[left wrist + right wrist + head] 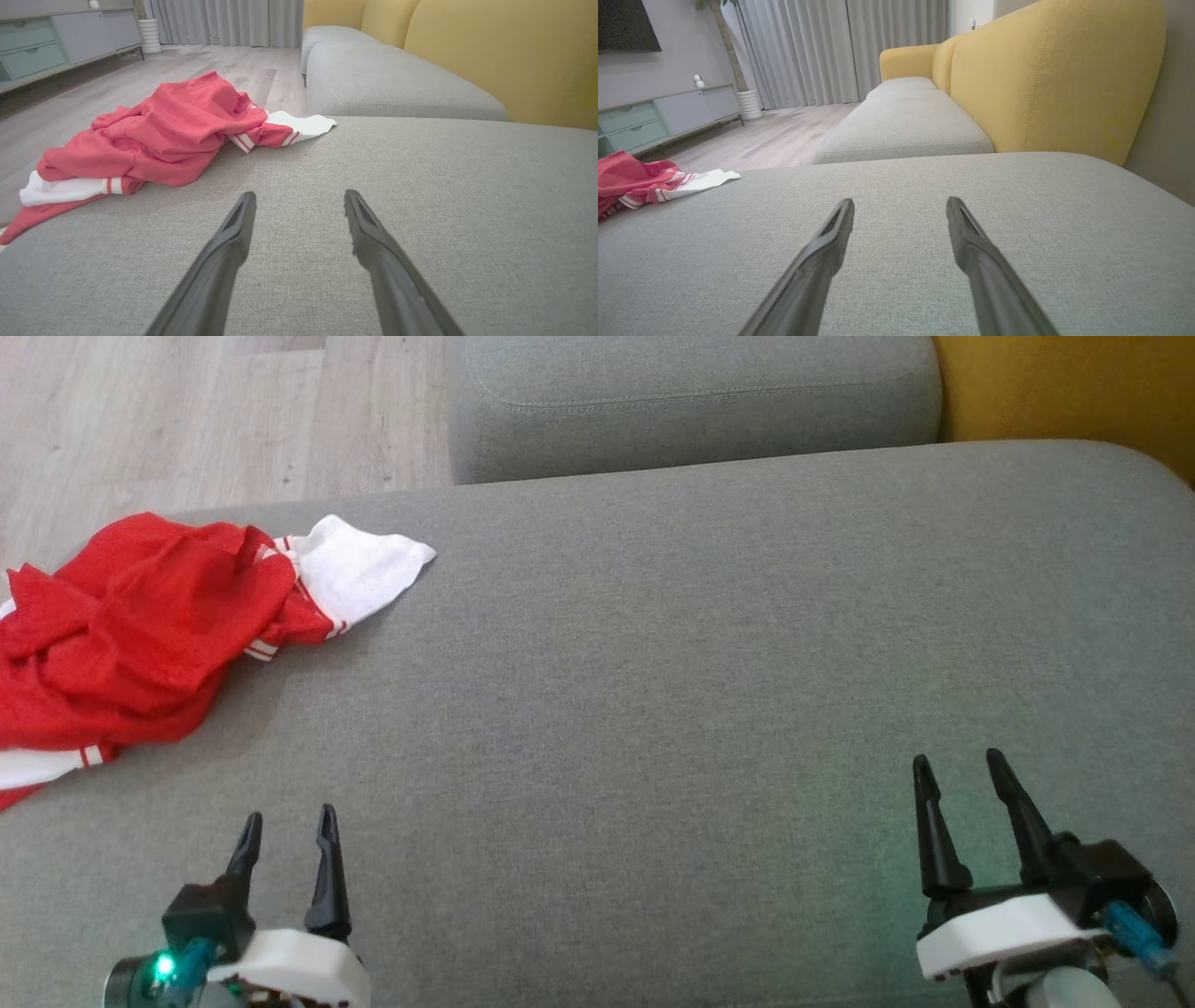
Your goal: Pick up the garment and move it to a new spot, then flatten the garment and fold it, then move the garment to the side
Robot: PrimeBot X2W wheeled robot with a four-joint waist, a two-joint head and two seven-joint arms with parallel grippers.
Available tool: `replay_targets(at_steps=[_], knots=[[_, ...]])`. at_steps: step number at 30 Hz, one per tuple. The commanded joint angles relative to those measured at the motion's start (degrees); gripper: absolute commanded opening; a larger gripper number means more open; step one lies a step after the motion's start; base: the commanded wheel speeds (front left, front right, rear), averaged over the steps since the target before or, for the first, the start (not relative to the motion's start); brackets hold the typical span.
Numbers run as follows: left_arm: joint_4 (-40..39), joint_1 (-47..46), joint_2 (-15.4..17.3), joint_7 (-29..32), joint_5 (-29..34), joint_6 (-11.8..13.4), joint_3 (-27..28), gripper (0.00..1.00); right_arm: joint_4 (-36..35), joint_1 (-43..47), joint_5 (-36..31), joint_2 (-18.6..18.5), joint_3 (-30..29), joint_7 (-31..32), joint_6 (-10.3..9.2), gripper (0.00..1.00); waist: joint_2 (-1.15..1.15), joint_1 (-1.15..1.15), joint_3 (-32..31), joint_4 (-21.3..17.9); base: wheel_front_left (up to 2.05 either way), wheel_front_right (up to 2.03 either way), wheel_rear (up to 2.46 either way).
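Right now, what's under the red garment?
The garment lies crumpled on the grey cushion, at its left edge. Whatever is beneath the folds is covered.

Legible markings: none found.
No text, label, brand, number or sign can be read in any view. The garment (140, 625) shows plain red cloth with white striped bands, and no lettering can be made out on its visible folds.
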Motion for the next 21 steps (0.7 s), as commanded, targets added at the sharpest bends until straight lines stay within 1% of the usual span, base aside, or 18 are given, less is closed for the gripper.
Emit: replay_targets(at_steps=[1, 21], knots=[[-1.6, -1.2, 0.7, -1.2, 2.1, 0.5, 2.0, 1.00, -1.4, -1.7, -2.0, -0.4, 1.3, -1.1, -0.04, 1.00, 0.00, 0.00, 0.0, -0.1, 0.00, 0.00, 0.00], [0.0, -1.7, 0.3, -1.2, 1.1, -0.1, 3.6, 1.00, -0.2, -1.4, -1.0, -0.7, 1.8, -1.1, -0.04, 1.00, 0.00, 0.00, -0.2, 0.1, 0.00, 0.00, 0.00]])
